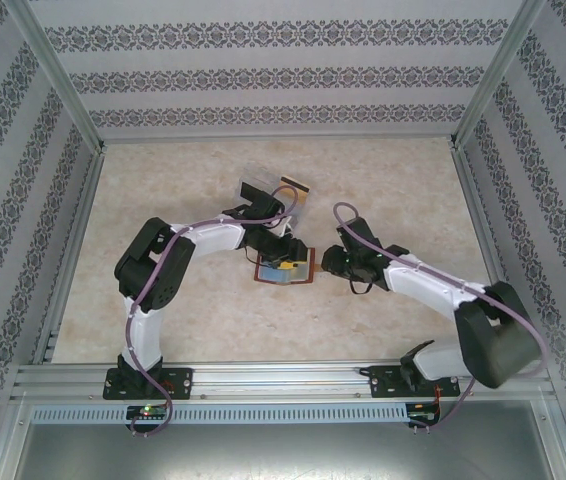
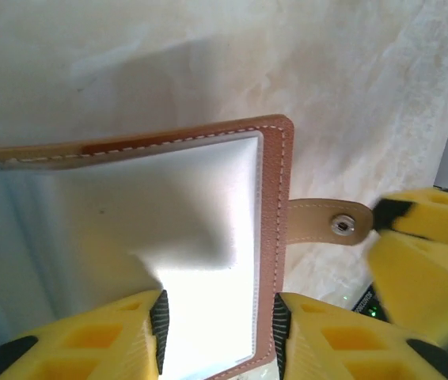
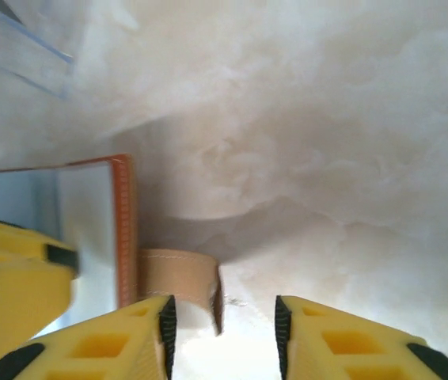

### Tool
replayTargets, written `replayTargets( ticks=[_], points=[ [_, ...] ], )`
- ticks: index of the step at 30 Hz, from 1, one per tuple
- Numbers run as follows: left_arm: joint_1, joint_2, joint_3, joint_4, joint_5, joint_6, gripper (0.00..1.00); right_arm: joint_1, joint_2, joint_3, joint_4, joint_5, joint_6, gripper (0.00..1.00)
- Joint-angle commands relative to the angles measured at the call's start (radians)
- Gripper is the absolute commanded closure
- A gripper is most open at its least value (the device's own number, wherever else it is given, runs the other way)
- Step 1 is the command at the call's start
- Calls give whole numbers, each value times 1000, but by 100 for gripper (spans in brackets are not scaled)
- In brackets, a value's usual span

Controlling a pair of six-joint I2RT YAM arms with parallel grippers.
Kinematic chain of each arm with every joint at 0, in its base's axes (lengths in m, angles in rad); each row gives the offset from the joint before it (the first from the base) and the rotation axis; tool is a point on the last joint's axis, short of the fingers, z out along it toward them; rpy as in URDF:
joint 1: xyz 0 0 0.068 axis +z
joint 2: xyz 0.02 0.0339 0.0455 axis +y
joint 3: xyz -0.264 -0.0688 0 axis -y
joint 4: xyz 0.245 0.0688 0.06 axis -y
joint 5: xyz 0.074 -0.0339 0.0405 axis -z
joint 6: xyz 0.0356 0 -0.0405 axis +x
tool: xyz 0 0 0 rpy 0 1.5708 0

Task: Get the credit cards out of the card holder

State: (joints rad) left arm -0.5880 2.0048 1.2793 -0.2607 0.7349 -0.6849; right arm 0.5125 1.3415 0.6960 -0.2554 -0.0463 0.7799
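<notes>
Table (image 1: 213,180): pale marbled top, walled in patterned panels, seen across the middle of the top view.

Left arm (image 1: 153,270): bent in from lower left, wrist ending at frame centre. Right arm (image 1: 443,290): reaches in from lower right, wrist pointed left toward the centre.

Tray (image 1: 261,185): clear plastic, noted just above centre, behind the left wrist. A card (image 1: 295,187) with a dark stripe is seen at its right end; whether it lies in or on the tray cannot be told.

Holder (image 1: 298,276): lies open and flat on the table at centre, below the left wrist. In the left wrist view the holder (image 2: 168,206) fills the left and middle, pale inner pocket up, brown stitched border along the top and right edges. In the right wrist view its corner (image 3: 89,222) is seen at the left.

Left gripper (image 1: 281,262): fingers stand apart over the holder's right part; in its own view (image 2: 218,317) pocket and border are seen in the gap, nothing clamped.

Right gripper (image 1: 325,265): just right of the holder. Its fingers (image 3: 222,317) stand apart, nothing pinched between them.

Strap (image 2: 323,222): tan tab sticking out from the holder's right border. The right gripper's dark fingertip (image 2: 390,214) is seen at its end. In the right wrist view the strap (image 3: 176,273) sits at the left finger's inner side.

Snap (image 2: 341,226): metal stud near the strap's end.
</notes>
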Motion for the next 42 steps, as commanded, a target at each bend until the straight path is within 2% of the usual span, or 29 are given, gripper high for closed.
replayTargets(
  ticks=[1, 6, 12, 18, 23, 27, 33, 37, 42],
  points=[
    [-4, 36, 9, -3, -35, 1, 62, -3, -77, 20, -44, -5, 9, 55],
    [-4, 42, -12, 8, -61, -16, 72, 35, -92, 41, -26, -40, 19, 58],
    [-4, 36, -32, 16, -62, -25, 86, 82, 36, 60, 57, -95, 104, 91],
    [-4, -5, -36, 14, -58, -31, 99, 86, 155, 68, 137, -127, 142, 94],
    [2, -90, -60, 21, -66, -31, 100, 86, 233, 87, 160, -152, 148, 95],
    [27, -157, -81, -19, -108, -25, 92, 87, 277, 94, 167, -150, 156, 95],
    [92, -248, -147, -118, -257, -13, 63, 93, 297, 108, 102, -87, 138, 94],
    [114, -273, -193, -127, -289, -16, 54, 93, 295, 105, 85, -70, 127, 94],
    [113, -253, -202, -111, -245, -21, 52, 95, 301, 103, 84, -70, 123, 94]
  ],
)
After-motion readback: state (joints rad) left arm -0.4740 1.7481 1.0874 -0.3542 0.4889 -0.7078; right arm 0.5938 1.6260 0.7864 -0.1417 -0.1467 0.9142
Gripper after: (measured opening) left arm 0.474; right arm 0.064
